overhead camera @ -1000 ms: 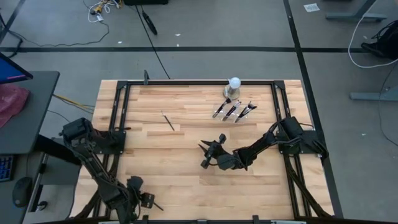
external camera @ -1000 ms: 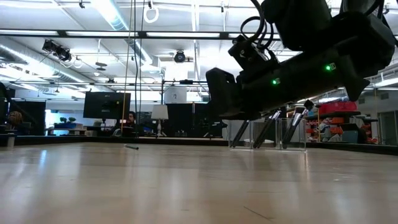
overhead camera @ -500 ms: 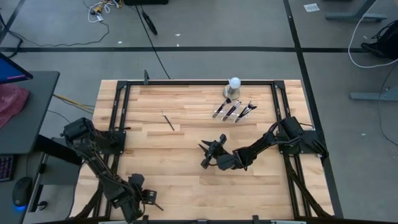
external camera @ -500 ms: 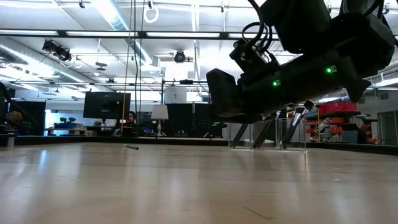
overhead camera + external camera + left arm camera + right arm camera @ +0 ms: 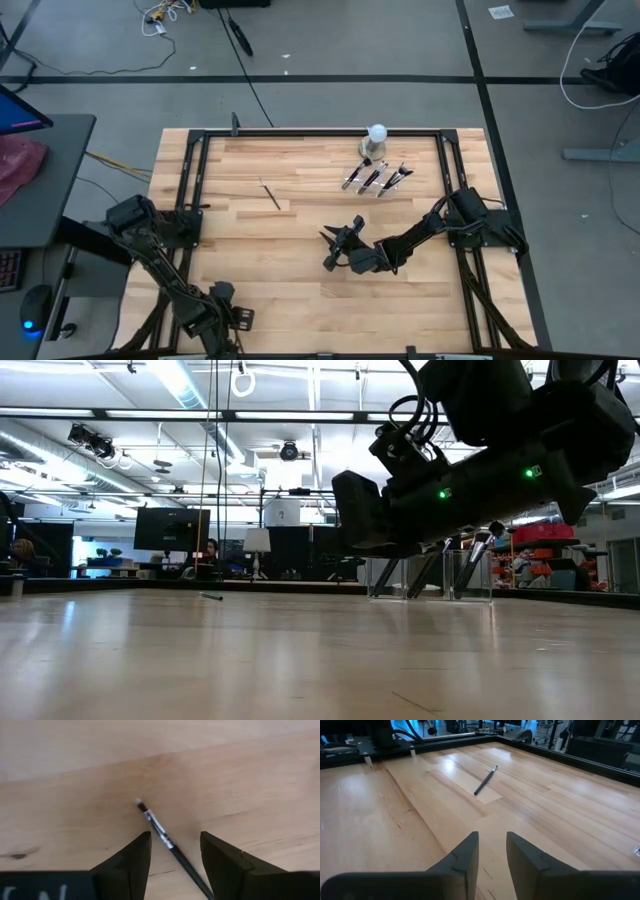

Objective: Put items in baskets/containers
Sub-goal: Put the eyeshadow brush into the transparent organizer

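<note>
The left gripper (image 5: 172,851) has moved at the near left edge of the pale wooden worktop (image 5: 300,290), its open fingers narrowing around a slim dark makeup brush (image 5: 167,841) lying flat between them; a pickup looks imminent. The right gripper (image 5: 490,851) waits mid-worktop, fingers apart, empty. The clear plastic tray (image 5: 378,178) with several brushes sits far off.

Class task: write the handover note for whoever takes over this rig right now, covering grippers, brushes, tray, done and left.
Left gripper: at the near left table edge, fingers open astride a brush on the wood, not gripping.
Right gripper: mid-table, open, empty.
Done: several brushes lean in the clear tray beside the white ball.
Left: the left arm's brush and the loose brush mid-left.
</note>
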Robot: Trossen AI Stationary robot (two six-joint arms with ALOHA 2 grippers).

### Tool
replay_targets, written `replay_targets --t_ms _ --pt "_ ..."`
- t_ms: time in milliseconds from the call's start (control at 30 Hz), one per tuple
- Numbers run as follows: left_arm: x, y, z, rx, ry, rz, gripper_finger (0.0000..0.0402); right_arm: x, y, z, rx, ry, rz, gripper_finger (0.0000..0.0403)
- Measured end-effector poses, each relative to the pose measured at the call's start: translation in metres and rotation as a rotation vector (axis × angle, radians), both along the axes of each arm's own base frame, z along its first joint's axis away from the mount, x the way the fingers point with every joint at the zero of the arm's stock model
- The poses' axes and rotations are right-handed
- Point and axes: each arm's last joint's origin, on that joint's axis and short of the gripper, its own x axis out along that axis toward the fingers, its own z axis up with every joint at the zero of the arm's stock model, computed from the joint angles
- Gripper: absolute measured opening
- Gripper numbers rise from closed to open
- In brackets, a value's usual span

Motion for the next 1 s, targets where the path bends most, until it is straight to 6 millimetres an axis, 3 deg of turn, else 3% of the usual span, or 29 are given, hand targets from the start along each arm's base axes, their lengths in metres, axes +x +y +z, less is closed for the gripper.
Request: replay_targets --t_ms 133,367,533,733,1000 --pt "0.0 0.002 -0.001 0.022 0.007 -0.028 0.015 0.0 0.0 0.0 -0.001 0.003 0.0 0.01" --pt "-0.001 0.003 -0.002 0.038 0.012 -0.055 0.0067 0.0 0.0 0.0 -0.001 0.003 0.0 0.01" --pt "0.003 0.006 -0.002 0.106 -0.075 -0.041 0.0017 0.0 0.0 0.0 -0.001 0.003 0.0 0.01" --pt "0.013 0.016 -0.002 0.232 -0.17 -0.072 0.0001 0.0 0.0 0.0 -0.001 0.003 0.0 0.01" --pt "0.037 0.053 -0.011 0.433 -0.124 -0.247 0.0001 0.0 0.0 -0.001 0.018 -0.002 -0.002 0.01"
